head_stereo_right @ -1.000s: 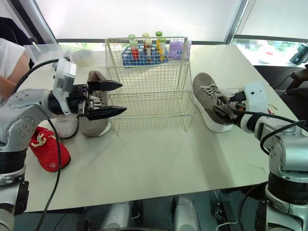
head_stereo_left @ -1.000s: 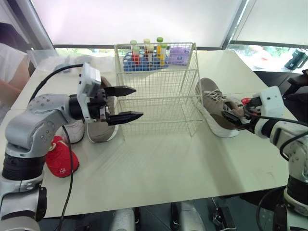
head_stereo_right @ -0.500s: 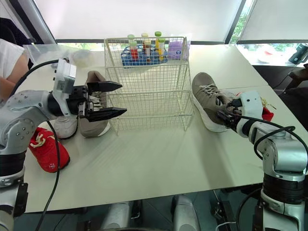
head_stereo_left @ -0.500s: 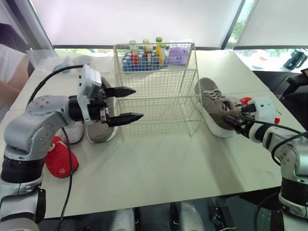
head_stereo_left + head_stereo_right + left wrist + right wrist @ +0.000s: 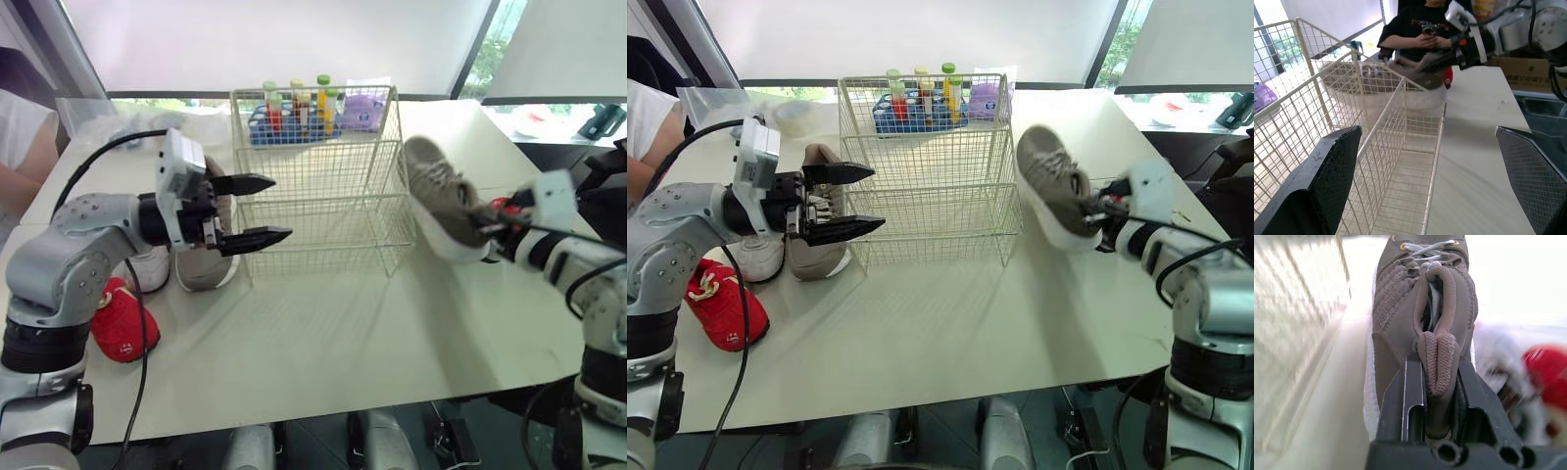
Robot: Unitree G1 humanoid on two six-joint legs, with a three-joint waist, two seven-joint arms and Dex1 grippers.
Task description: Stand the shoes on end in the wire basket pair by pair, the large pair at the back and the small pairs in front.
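The grey shoe (image 5: 443, 199) hangs above the surface (image 5: 323, 333), heel collar pinched in the right end effector (image 5: 1440, 399), probably so it enters the wire basket (image 5: 323, 176) toe-first. The left end effector (image 5: 280, 208) gapes wide, empty.

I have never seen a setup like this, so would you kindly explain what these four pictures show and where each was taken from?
This is a humanoid robot with two arms, each ending in a two-fingered claw. Two pictures come from the cameras in its head, looking down over a table. The other two come from a camera on each wrist, looking along that claw. The left claw hangs open beside an empty wire basket. The right claw is shut on the heel of a brown shoe, whose toe is tilted up. By the left arm lie a second brown shoe, a white shoe and a red shoe. A rack of bottles stands behind the basket.
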